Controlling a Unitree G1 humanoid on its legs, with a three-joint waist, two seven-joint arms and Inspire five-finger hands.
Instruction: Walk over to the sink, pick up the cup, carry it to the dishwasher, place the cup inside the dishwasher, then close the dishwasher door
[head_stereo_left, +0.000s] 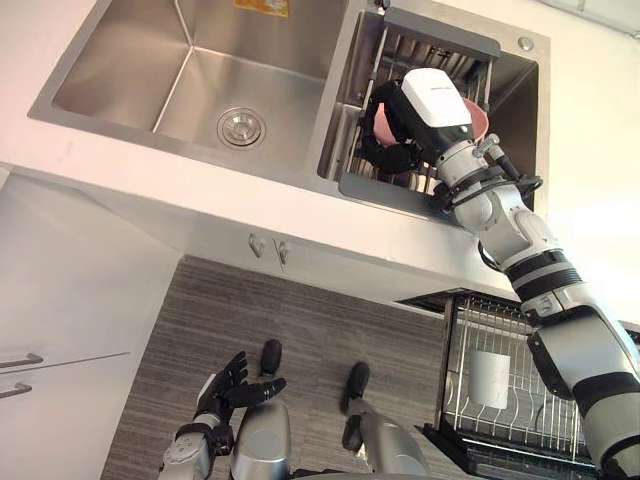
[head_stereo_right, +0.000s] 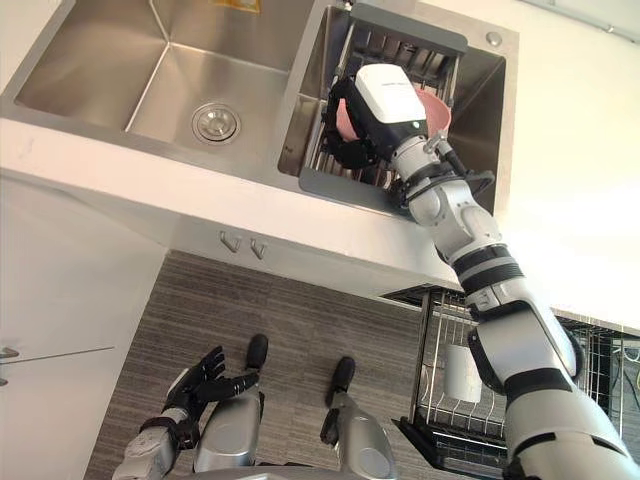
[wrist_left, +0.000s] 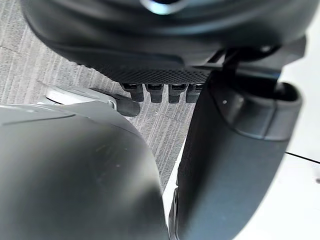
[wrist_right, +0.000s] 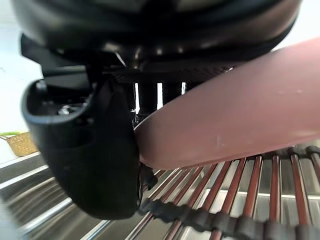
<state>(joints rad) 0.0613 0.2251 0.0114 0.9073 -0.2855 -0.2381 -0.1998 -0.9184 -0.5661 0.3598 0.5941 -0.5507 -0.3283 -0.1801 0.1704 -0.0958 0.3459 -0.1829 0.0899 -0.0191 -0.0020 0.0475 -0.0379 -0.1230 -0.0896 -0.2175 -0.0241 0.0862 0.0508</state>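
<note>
**Pink dish gripped in the sink basket**

The left robot hand (head_stereo_left: 232, 390) hangs low over the floor (head_stereo_left: 330, 320), fingers spread and holding nothing. To its right, the dishwasher rack (head_stereo_left: 520, 415) holds a white cup (head_stereo_left: 489, 378). Beyond the counter (head_stereo_left: 150, 190), in the sink's (head_stereo_left: 110, 70) wire basket (head_stereo_left: 440, 55), the right robot hand (head_stereo_left: 428, 100) curls thumb and fingers round the pink dish (wrist_right: 240, 120).

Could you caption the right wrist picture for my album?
Right hand gripping the pink dish just above the wire rack.
</note>
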